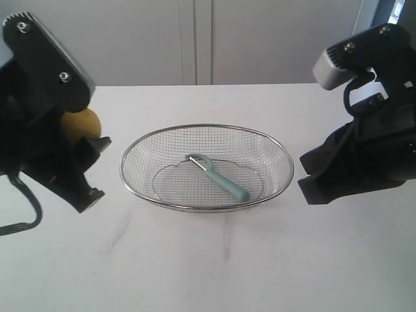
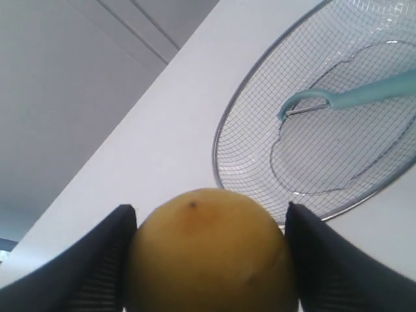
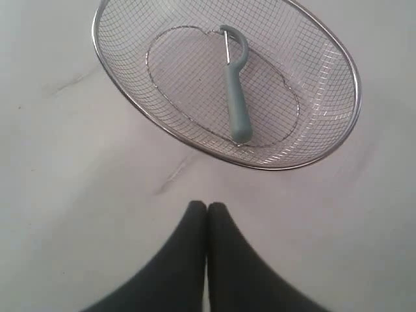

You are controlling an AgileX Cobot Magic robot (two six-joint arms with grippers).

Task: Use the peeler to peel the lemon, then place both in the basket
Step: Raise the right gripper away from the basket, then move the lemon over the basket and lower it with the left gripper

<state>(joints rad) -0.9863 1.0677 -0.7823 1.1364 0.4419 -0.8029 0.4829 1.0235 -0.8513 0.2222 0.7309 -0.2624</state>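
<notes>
The yellow lemon [image 2: 208,253] sits clamped between the two black fingers of my left gripper [image 2: 209,218], which is shut on it. In the exterior view the lemon [image 1: 83,125] peeks out behind the left gripper [image 1: 97,166], to the left of the basket and above the table. The wire-mesh basket [image 1: 207,130] stands in the middle of the table with the teal peeler [image 1: 221,177] lying on its bottom, handle pointing to the front right. My right gripper [image 3: 207,207] is shut with nothing in it, over bare table just outside the basket [image 3: 130,110]; the peeler [image 3: 235,97] lies beyond its tips.
The white table [image 1: 214,260] carries faint scuff marks in front of the basket. A pale cabinet wall [image 1: 195,39] runs along the far edge. The right arm's black body [image 1: 364,162] stands close to the basket's right rim.
</notes>
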